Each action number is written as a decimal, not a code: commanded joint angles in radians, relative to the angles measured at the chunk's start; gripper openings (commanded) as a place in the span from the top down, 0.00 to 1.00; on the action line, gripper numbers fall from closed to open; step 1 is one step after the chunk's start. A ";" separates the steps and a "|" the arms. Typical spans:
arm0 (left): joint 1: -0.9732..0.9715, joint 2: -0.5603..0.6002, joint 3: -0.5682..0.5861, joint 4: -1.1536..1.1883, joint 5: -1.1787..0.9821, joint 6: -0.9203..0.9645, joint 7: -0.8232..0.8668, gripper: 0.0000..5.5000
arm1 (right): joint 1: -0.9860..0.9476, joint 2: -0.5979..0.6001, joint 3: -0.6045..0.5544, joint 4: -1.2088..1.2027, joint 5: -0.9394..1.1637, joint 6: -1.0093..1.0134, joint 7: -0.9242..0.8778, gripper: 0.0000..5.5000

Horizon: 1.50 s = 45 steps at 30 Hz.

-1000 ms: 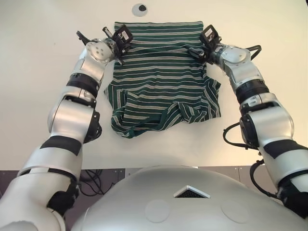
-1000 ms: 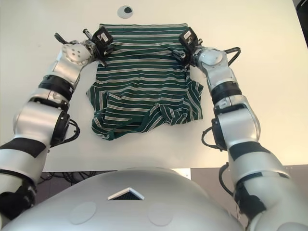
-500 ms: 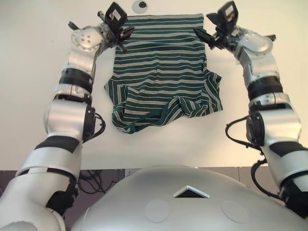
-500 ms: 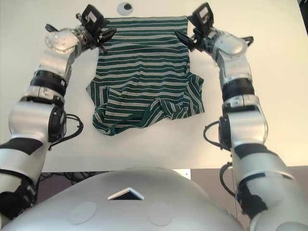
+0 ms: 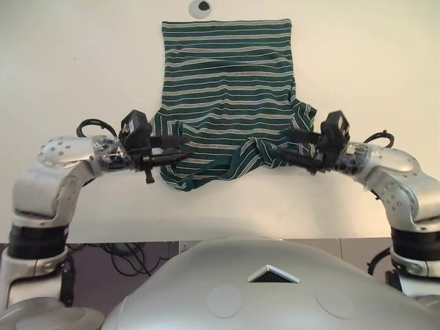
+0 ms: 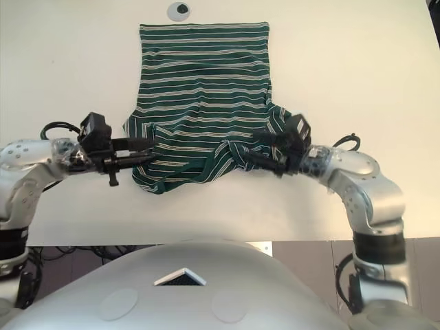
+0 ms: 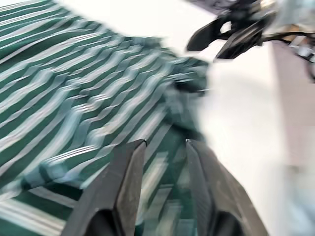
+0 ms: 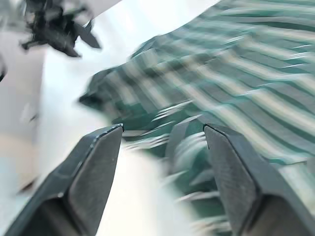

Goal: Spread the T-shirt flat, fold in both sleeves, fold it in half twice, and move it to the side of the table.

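Both arms have pulled back from the far hem corners, where they were half a second ago, to the near end of the shirt. The T-shirt (image 5: 227,82) itself hasn't shifted.

Left gripper (image 5: 175,146) now sits at the near left corner of the shirt, pointing right across the cloth. Its fingers (image 7: 129,182) are parted by a narrow gap, and striped fabric shows through that gap in the left wrist view. That view is motion-blurred, so I can't tell whether the tips touch the cloth or hang just above it. Nothing is pinched as far as I can see.

Right gripper (image 5: 292,146) is at the near right corner, pointing left, so the two face each other across the crumpled end. Its jaws are spread wide with nothing held, and the bunched fabric lies beyond the tips in the right wrist view.

The shirt is dark green with pale stripes and lies in the middle of the white table (image 5: 357,69), running far to near. The far hem is flat and square. It lies just near of a small dark disc (image 5: 201,9) set in the tabletop at the far edge. The near end is rumpled. The sleeves stick out a little on both sides, and the fabric is folded over itself around the neck area, between the grippers.
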 commanded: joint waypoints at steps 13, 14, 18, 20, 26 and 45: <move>0.063 0.050 -0.088 0.085 0.167 -0.097 0.048 0.73 | -0.098 0.063 -0.024 0.067 -0.015 -0.084 -0.108 0.46; 0.067 0.058 -0.115 0.102 0.204 -0.118 0.050 0.73 | -0.108 0.051 0.008 0.090 -0.056 -0.086 -0.121 0.46; 0.068 0.069 -0.158 0.134 0.257 -0.149 0.038 0.73 | -0.100 -0.021 0.142 0.143 -0.162 -0.083 -0.089 0.46; 0.058 0.070 -0.163 0.145 0.263 -0.151 0.031 0.73 | -0.080 -0.063 0.182 0.140 -0.167 -0.063 -0.035 0.46; 0.068 0.086 -0.171 0.159 0.292 -0.158 0.024 0.73 | -0.041 -0.231 0.230 0.112 -0.209 -0.120 0.116 0.46; 0.165 0.229 -0.172 0.048 0.379 -0.216 -0.003 0.73 | 0.157 -0.481 0.190 0.369 -0.792 -1.288 0.117 0.46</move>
